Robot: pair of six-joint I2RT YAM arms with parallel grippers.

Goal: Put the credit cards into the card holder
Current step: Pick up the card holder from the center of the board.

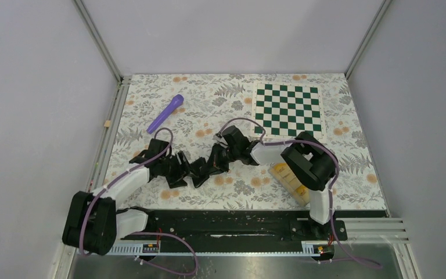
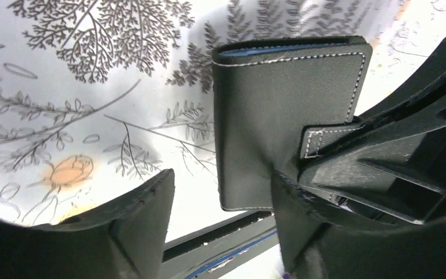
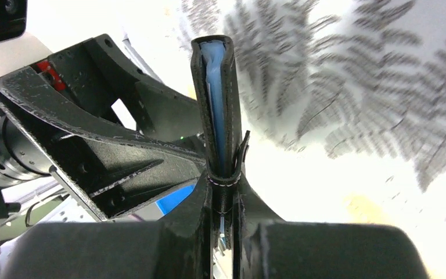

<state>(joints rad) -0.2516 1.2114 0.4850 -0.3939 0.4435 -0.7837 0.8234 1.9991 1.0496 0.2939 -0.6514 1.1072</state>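
The card holder (image 3: 227, 99) is held folded above mid-table, clamped at its snap-tab side by the right gripper (image 3: 223, 189) and projecting leftward from it. Its long axis is judged to run across those fingers, toward the left gripper (image 2: 220, 180), whose spread fingers flank its near end. The credit cards (image 1: 291, 182) are seen well to the right.

Black joints and white shells on left arm (image 1: 125, 183) and right arm (image 1: 319, 204), purple cables (image 1: 239, 120), scuffed black jaws.
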